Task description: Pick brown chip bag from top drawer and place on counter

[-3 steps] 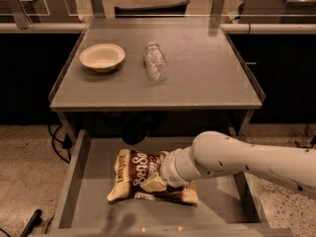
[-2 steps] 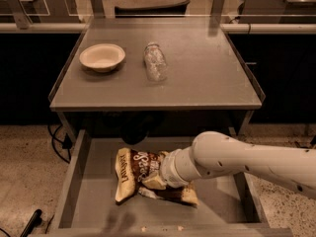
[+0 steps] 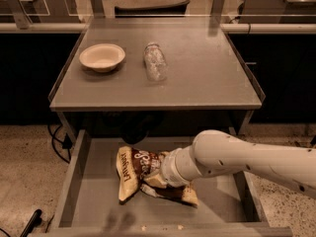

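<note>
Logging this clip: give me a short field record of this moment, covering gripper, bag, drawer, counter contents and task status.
gripper: down inside the top drawer, at the right part of the brown chip bag; the arm reaches in from the right
bag: crumpled, mid-drawer
drawer: pulled open below the counter
counter contents: cream bowl at left; clear plastic bottle on its side beside it, apart
task status: bag not yet on the counter
</note>
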Controlling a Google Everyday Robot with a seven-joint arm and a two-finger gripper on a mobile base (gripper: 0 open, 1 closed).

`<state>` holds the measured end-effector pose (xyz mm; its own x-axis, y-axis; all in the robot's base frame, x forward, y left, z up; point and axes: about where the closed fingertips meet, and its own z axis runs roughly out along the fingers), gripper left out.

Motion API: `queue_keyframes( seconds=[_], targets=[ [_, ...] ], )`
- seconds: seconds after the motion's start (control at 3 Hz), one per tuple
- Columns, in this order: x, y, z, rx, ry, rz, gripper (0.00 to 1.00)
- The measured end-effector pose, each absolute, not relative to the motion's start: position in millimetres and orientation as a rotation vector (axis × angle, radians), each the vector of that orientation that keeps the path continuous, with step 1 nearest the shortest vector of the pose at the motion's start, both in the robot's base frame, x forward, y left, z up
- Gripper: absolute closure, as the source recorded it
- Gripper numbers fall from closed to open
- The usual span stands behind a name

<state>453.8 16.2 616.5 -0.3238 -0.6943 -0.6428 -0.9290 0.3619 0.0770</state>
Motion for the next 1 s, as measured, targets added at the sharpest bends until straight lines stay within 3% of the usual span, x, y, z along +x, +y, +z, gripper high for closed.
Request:
queue_keyframes(
  seconds=[0.67,1.0],
  targets=[
    [424.1,9.8,653.9,-1.449,2.071,0.609,1.00],
    [395.1,-57.8,733.5,-1.402,2.034,0.519,1.00]
  ],
)
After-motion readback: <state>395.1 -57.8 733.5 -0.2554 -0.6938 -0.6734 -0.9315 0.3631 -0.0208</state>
